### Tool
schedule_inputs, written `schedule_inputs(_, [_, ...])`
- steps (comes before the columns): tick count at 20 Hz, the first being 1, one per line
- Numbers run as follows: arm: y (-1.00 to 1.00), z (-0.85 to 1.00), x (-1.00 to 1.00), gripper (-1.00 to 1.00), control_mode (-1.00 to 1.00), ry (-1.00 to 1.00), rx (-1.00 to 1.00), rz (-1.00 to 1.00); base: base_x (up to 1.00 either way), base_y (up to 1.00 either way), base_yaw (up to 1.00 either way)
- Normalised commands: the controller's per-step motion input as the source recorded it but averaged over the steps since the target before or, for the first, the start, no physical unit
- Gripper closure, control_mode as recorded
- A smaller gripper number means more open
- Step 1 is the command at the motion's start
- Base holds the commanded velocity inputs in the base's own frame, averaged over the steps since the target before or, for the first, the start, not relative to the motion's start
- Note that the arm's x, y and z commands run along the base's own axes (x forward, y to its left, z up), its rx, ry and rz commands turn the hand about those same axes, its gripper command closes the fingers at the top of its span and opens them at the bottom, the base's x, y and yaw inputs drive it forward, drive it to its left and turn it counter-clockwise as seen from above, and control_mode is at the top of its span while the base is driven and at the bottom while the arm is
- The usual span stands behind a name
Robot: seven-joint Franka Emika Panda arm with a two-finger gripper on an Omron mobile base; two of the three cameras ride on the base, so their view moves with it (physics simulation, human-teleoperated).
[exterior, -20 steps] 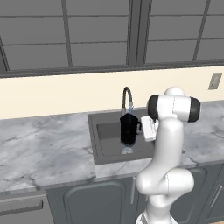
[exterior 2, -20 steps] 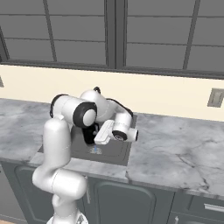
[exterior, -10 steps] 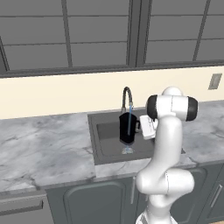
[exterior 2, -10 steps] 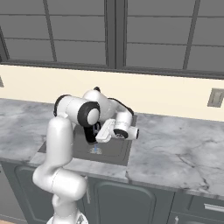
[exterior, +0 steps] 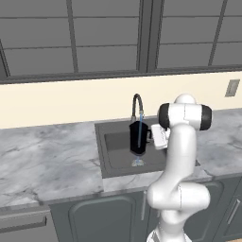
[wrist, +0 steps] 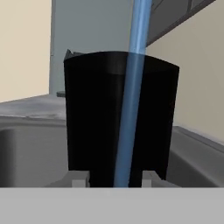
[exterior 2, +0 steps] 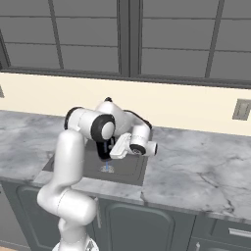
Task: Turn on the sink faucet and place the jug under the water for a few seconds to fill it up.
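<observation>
Hand (exterior: 152,137) clamped on the handle of the jug (exterior: 137,137), holding it upright above the sink (exterior: 112,151), right under the tap (exterior: 136,105). Thin blue water (wrist: 131,113) running down in line with the jug to the basin floor. Grey marble table (exterior: 42,160) around.

Showing are one jug (exterior: 137,138), one sink faucet (exterior: 136,103), one water stream (wrist: 131,113), one sink (exterior: 116,151), and two wall outlets (exterior: 232,88).
</observation>
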Motion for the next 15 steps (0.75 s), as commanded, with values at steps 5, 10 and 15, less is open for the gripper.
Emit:
schedule_inputs(5, [-0.11, -0.02, 0.00, 1.00, -1.00, 0.00, 0.00, 0.00, 0.00, 0.00, 0.00])
schedule_inputs(10, [0.00, 0.00, 0.00, 1.00, -1.00, 0.00, 0.00, 0.00, 0.00, 0.00, 0.00])
schedule_inputs(15, [0.00, 0.00, 0.00, 1.00, -1.00, 0.00, 0.00, 0.00, 0.00, 0.00, 0.00])
